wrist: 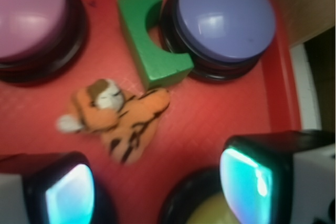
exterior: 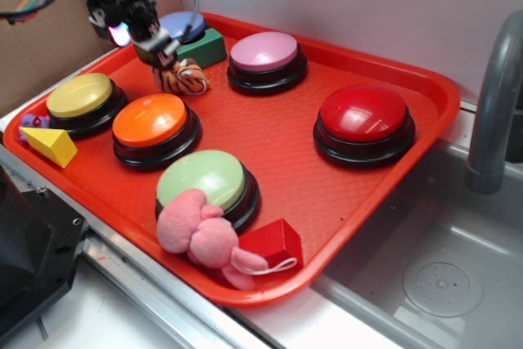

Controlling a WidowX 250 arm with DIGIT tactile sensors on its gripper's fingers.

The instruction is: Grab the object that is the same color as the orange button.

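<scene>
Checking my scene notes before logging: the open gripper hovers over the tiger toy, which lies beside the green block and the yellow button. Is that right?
Not quite. The tiger toy lies beside the green block and the purple button, not the yellow one, which sits farther along the tray; the wrist view shows it. The gripper does hover open above the toy.
</scene>
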